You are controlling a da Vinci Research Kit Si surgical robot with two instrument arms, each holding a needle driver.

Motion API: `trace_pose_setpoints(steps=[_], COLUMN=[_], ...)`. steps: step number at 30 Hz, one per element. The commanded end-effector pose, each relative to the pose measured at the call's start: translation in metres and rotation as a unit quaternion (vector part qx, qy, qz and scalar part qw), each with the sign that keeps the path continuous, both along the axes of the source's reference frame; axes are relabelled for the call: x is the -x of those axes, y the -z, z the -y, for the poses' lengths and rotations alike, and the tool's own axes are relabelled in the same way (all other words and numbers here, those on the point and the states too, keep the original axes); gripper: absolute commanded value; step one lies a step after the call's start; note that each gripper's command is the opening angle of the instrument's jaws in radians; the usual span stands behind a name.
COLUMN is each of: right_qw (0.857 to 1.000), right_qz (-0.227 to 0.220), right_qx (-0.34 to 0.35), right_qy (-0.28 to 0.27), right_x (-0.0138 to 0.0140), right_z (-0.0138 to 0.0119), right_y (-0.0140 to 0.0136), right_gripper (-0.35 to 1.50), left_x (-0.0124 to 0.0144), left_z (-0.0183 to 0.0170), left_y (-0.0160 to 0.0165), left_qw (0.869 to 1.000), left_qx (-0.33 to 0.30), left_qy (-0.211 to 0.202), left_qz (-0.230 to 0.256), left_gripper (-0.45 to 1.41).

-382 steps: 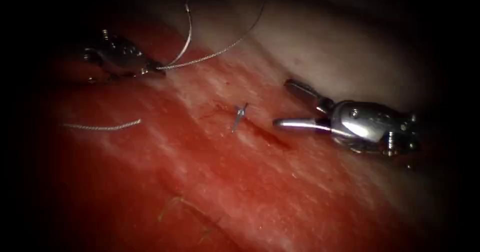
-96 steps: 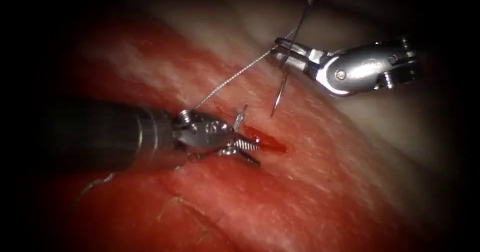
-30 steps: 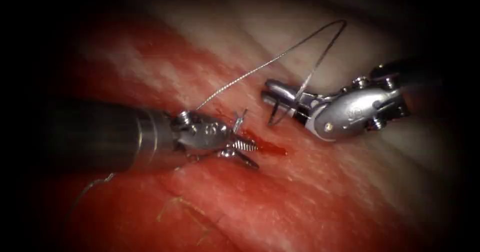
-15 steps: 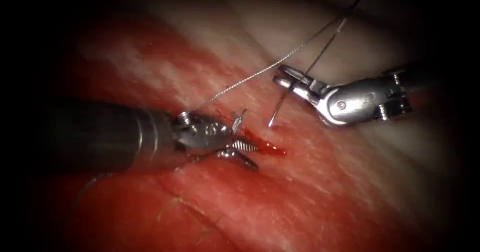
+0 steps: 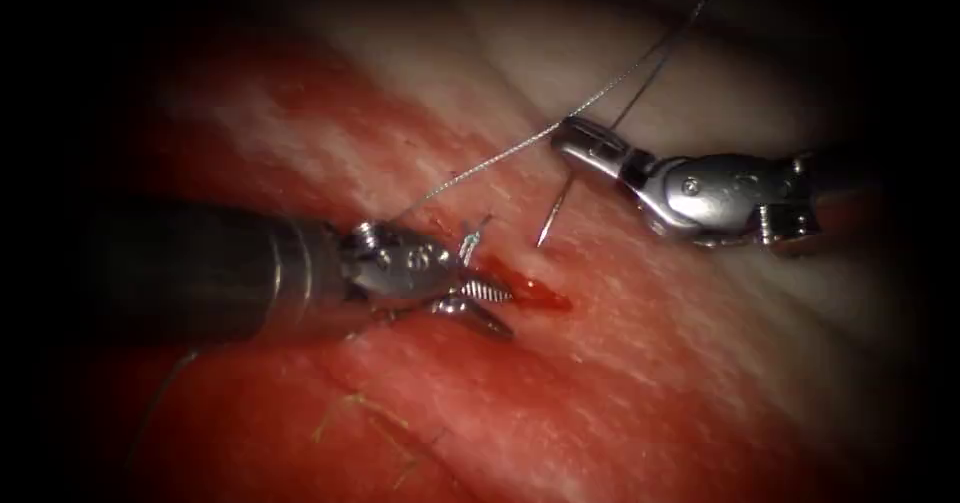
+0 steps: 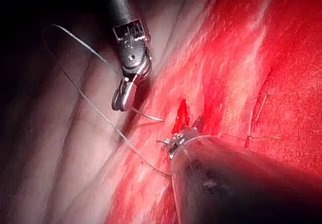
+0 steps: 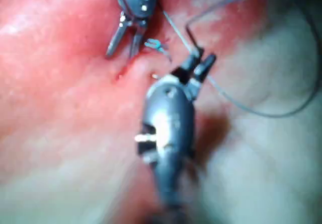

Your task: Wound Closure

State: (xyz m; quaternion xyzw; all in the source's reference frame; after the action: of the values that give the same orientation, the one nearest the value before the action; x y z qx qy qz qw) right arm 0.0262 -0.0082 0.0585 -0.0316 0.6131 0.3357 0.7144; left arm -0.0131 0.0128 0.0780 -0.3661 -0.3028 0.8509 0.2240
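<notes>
- Your right tool (image 5: pixel 575 143) pinches the needle (image 5: pixel 553 210) near its thread end; the needle hangs free, its tip just above the tissue (image 5: pixel 640 363) on the right side of the cut (image 5: pixel 535 293), not in it.
- Your left tool (image 5: pixel 485 303) sits at the cut, jaws spread, holding nothing.
- The thread (image 5: pixel 500 155) runs slack from beneath your left tool up past the right tool.
- The needle is thin, stiff and slippery, so I judge a grip on the body of its curve safest. The tissue looks soft and wet.

No readable text, label, brand, number or sign anywhere, except a small marking on the left tool that looks like "65".
</notes>
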Motion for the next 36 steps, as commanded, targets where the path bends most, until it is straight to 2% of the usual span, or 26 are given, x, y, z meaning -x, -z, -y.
trace_pose_setpoints(steps=[1,11,25,36], right_qw=[1.000,0.997,0.983,0.973], right_qz=[0.000,-0.025,-0.069,-0.060], right_qx=[-0.005,-0.066,-0.169,-0.224], right_qy=[0.002,0.005,0.006,0.016], right_x=[-0.0008,-0.0010,-0.0014,-0.0016], right_z=[0.0008,0.0011,0.0009,0.0021], right_y=[-0.0004,-0.0005,-0.0010,-0.0014], right_gripper=[-0.35,-0.35,-0.35,-0.35], left_x=[0.0005,0.0003,0.0000,-0.0001], left_z=[0.0003,0.0003,0.0004,0.0004], left_y=[-0.0006,-0.0006,-0.0005,-0.0005], left_qw=[1.000,1.000,1.000,1.000], left_qx=[-0.001,-0.001,-0.001,-0.002], left_qy=[0.000,-0.002,-0.004,-0.005], left_qz=[0.001,0.000,0.000,-0.001], left_gripper=[0.12,0.12,0.12,0.12])
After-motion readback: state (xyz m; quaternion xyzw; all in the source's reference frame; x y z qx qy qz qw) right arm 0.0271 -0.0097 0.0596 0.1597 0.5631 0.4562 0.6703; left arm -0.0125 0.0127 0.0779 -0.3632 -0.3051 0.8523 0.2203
